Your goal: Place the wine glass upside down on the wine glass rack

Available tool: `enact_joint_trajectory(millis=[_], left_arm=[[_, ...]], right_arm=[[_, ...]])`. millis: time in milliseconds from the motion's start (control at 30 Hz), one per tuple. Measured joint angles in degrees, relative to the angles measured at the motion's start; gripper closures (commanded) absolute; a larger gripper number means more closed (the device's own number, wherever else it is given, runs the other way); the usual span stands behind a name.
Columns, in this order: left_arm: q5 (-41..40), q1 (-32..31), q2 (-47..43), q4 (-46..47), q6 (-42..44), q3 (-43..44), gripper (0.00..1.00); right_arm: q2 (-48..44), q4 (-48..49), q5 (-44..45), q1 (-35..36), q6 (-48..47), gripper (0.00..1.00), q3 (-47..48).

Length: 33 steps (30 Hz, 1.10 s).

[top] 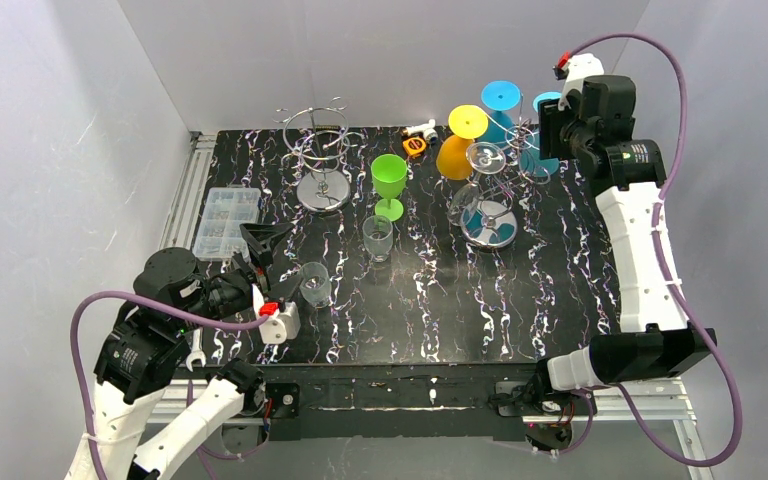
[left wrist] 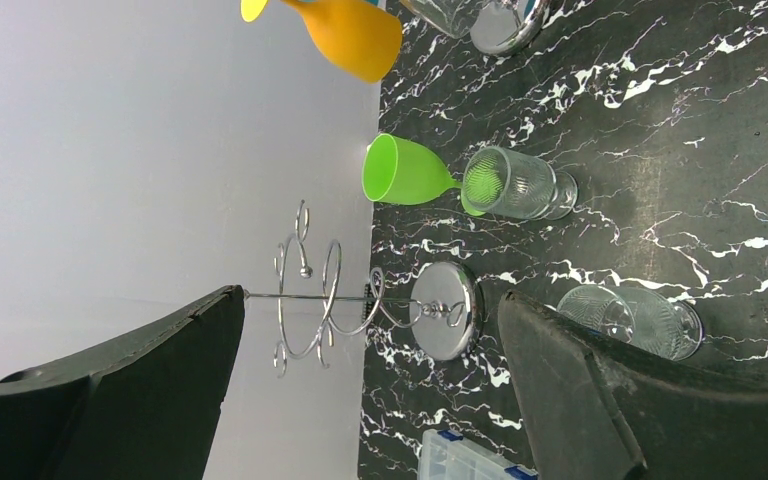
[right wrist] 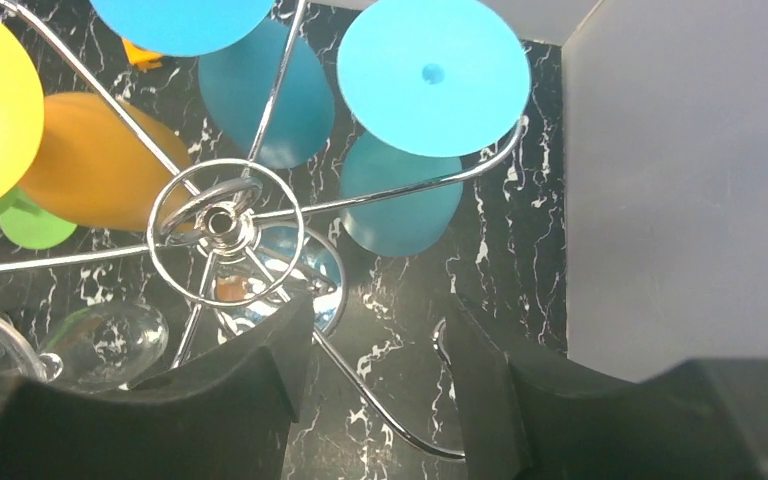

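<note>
Clear wine glass [top: 484, 157] hangs bowl-down on the right rack [top: 490, 230], so placement looks done; right gripper [right wrist: 378, 335] beside it is part open and empty, left gripper [top: 260, 252] wide open and empty.

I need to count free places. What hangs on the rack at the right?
Upside down on the right rack: orange glass, blue glass, second blue glass, clear glass. The right arm partly hides the second one from above.

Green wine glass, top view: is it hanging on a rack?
No, the green wine glass stands upright on its own foot on the table, bowl opening upward.
</note>
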Motion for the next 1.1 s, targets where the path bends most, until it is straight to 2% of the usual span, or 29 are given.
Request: enact_joint_trajectory(millis=[333, 433, 633, 800, 933, 1100], left_arm=[[-0.4, 0.0, 0.0, -0.2, -0.1, 0.0, 0.02], [-0.4, 0.0, 0.2, -0.5, -0.2, 0.4, 0.02], [-0.5, 0.0, 0.6, -0.6, -0.2, 1.4, 0.02], [-0.8, 0.0, 0.7, -0.7, -0.2, 1.5, 0.02], [-1.0, 0.0, 1.0, -0.9, -0.2, 1.6, 0.02], [-1.0, 0.0, 1.2, -0.9, -0.2, 1.6, 0.02]], right_arm=[[0.1, -2.4, -1.4, 0.0, -3.9, 0.30, -0.5], [0.0, -2.4, -1.4, 0.0, -4.9, 0.30, -1.1], [-0.1, -1.6, -1.0, 0.0, -6.6, 0.37, -2.0], [-0.1, -1.7, -1.2, 0.0, -7.1, 0.57, -2.0], [-0.1, -1.6, -1.7, 0.0, -7.1, 0.67, -2.0], [-0.3, -1.0, -1.9, 0.0, -6.2, 0.91, -2.4]])
